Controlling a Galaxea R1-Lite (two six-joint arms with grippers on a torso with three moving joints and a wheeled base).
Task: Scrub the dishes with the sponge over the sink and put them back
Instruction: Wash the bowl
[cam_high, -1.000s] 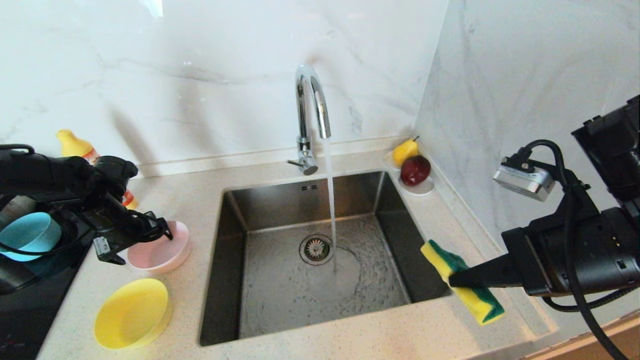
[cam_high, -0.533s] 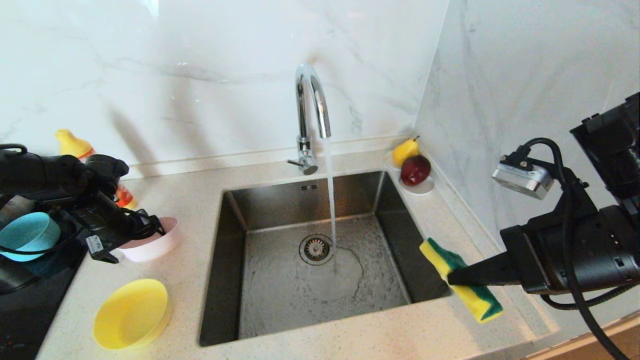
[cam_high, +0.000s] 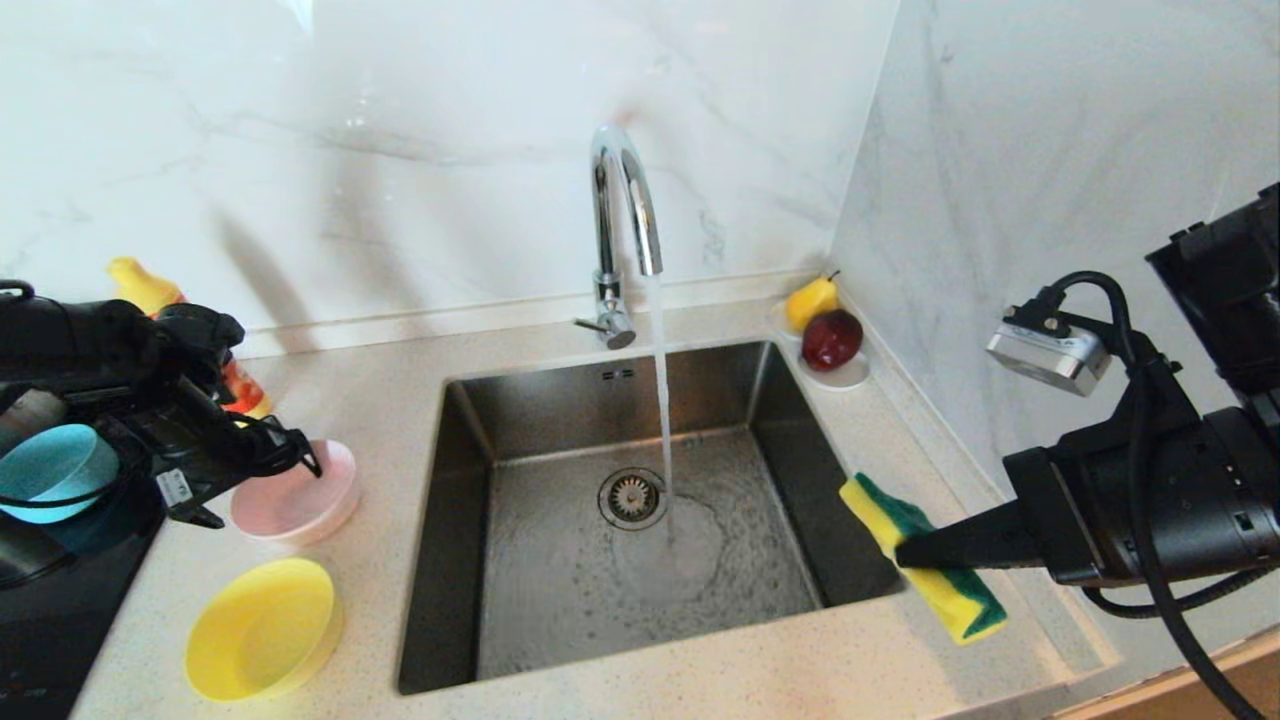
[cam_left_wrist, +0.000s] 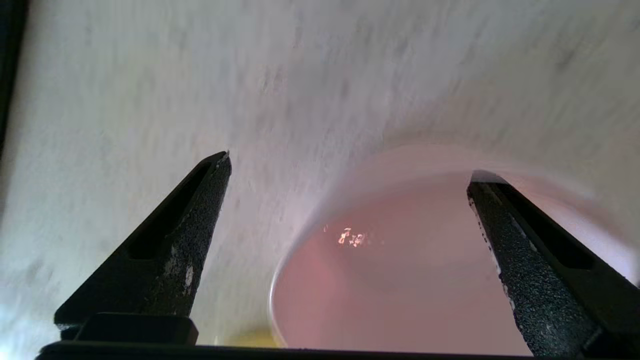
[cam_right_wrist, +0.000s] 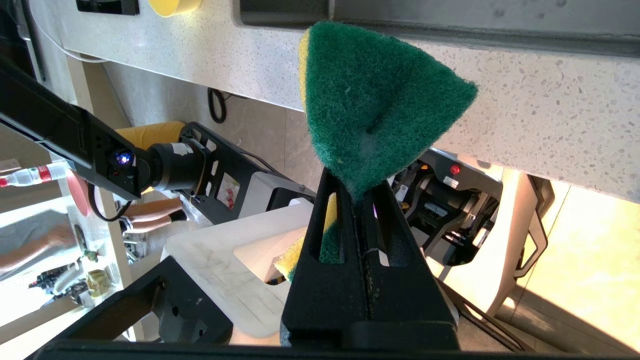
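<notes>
**Pink bowl under spread jaws, sponge pinched at the sink's edge**

The pink bowl (cam_high: 297, 493) sits on the counter (cam_high: 380, 400) at left centre of the head view, left of the sink (cam_high: 560, 600). The left gripper (cam_high: 262, 480) is at its left rim, jaws spread wide, one finger over the bowl's inside. The yellow bowl (cam_high: 262, 628) lies lower left; the blue bowl (cam_high: 50, 472) at the far left edge. Lower right, the right gripper (cam_high: 905, 556) pinches the sponge (cam_high: 925, 560) tight above the sink's right rim. Water runs from the faucet (cam_high: 620, 230).
</notes>
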